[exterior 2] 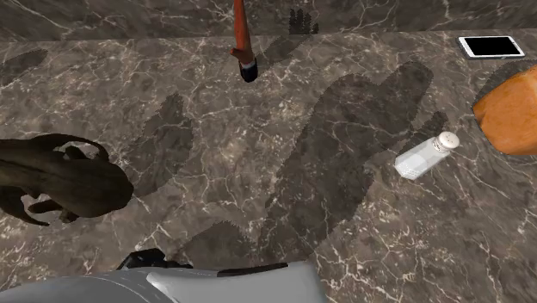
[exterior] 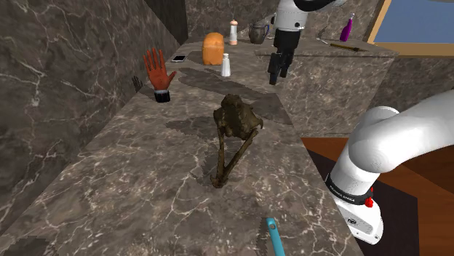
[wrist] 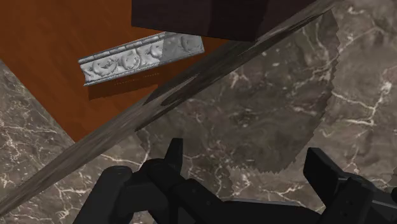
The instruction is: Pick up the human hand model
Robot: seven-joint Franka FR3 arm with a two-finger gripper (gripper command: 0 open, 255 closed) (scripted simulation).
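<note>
far left on the counter (exterior: pixel 145 182), the hand model (exterior: pixel 156 69) looks light, stiff; clasp its wrist. gripper (exterior: pixel 275 76) spread apart, empty.

Home kitchen, marble counter (exterior: pixel 145 190), salt shaker (exterior: pixel 226 65), bread loaf (exterior: pixel 212 49), metal jug (exterior: pixel 258 33)

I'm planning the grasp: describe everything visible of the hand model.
The hand model is orange-red, palm flat, five fingers spread and pointing up. It stands upright on a black wrist cuff with pale marks, on the marble counter near the wall, touching nothing else. The second exterior view shows it thin, edge-on.
</note>
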